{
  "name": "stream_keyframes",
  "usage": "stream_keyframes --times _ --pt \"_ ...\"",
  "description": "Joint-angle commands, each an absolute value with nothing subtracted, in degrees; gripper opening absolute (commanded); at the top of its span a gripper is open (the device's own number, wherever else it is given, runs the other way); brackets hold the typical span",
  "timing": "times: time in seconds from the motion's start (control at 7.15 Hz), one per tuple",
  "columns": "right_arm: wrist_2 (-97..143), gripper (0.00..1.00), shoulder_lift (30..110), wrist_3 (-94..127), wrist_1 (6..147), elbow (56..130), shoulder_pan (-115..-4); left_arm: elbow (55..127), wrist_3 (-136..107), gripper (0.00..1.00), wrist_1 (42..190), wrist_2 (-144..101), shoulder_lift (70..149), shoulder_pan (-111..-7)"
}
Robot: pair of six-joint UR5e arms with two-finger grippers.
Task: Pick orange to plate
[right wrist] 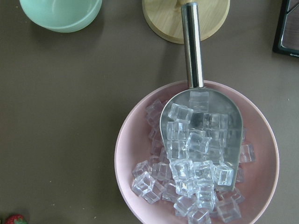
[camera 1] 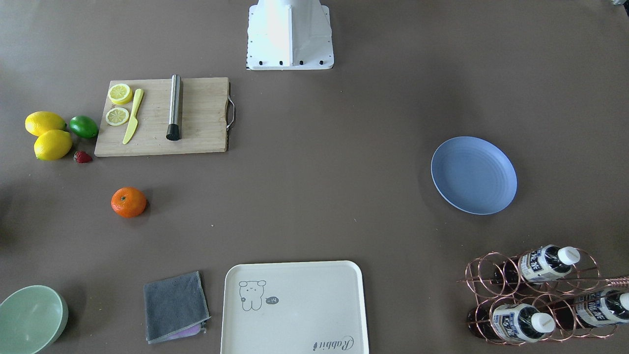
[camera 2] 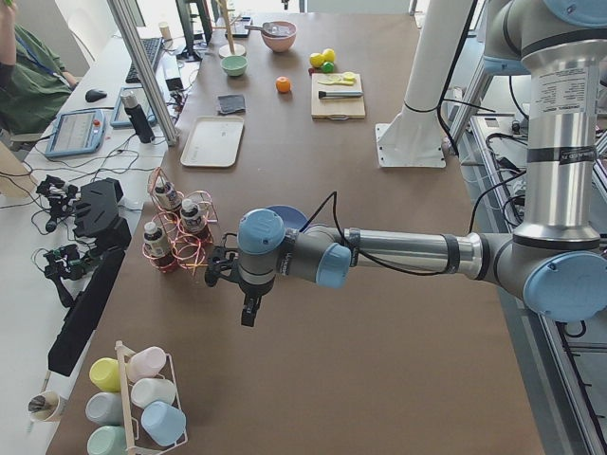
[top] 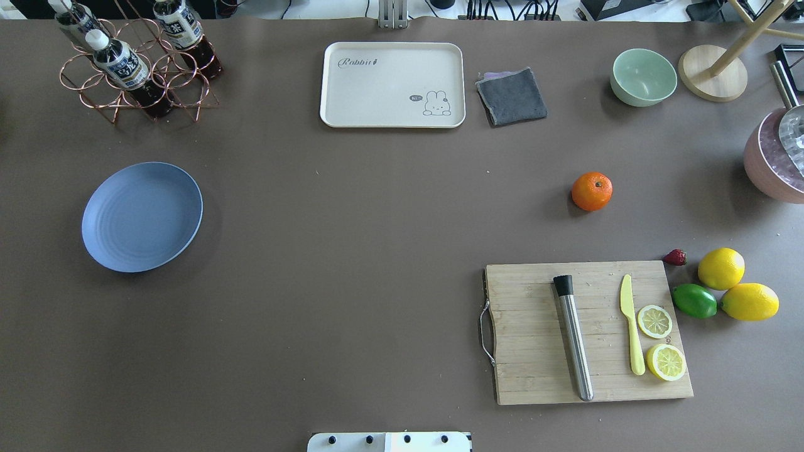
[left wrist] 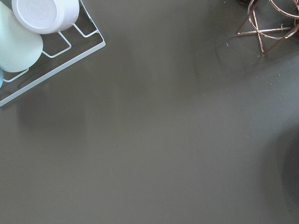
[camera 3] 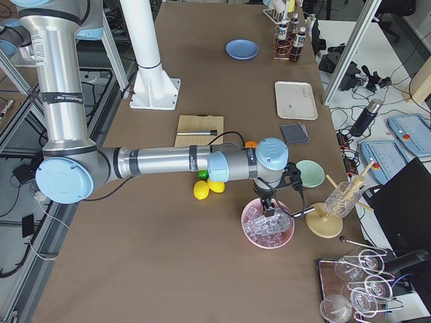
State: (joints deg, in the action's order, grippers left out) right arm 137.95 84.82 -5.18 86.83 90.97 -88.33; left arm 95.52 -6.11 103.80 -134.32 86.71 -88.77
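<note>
The right gripper (camera 3: 268, 205) hangs over the pink ice bowl (right wrist: 122, 158); whether its fingers, or those of the left gripper (camera 2: 248, 318), are open I cannot tell. The orange (top: 592, 191) sits alone on the surface beyond the cutting board (top: 534, 326), so a straight-down approach with fingers wide suits. The plate (top: 142, 216) lies well apart, far on the left side.

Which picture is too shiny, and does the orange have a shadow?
In the front-facing view the white robot base glares so brightly that its details wash out. The orange there throws only a soft, faint shadow on the table. In the right wrist view the ice cubes and the metal scoop sparkle with small highlights, yet they look sharp.
</note>
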Motion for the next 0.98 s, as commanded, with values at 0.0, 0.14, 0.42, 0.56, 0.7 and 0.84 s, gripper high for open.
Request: stream_keyframes --times 0.0,0.14,0.42,0.56,0.7,0.84 --pt "137.99 1.00 84.90 -5.19 87.01 90.97 -88.33 95.45 -6.06 0.98 103.54 -133.86 86.66 -88.77" --pt "137.99 1.00 84.99 -5.19 87.19 90.88 -88.33 95.54 -6.41 0.98 103.54 -134.03 86.49 -88.77" --pt "137.99 1.00 85.51 -5.19 87.19 90.97 -88.33 95.54 -6.42 0.98 103.45 -134.03 86.22 -88.77" --pt "138.25 1.00 85.60 -5.19 87.27 91.05 -88.33 95.54 -6.42 0.98 103.45 -134.03 86.13 -88.77" --pt "138.34 1.00 85.61 -5.19 87.28 91.14 -88.33 95.45 -6.42 0.98 103.45 -133.86 86.13 -88.77" --pt "138.34 1.00 85.61 -5.19 87.28 91.06 -88.33 95.36 -6.42 0.98 103.36 -133.86 86.13 -88.77"
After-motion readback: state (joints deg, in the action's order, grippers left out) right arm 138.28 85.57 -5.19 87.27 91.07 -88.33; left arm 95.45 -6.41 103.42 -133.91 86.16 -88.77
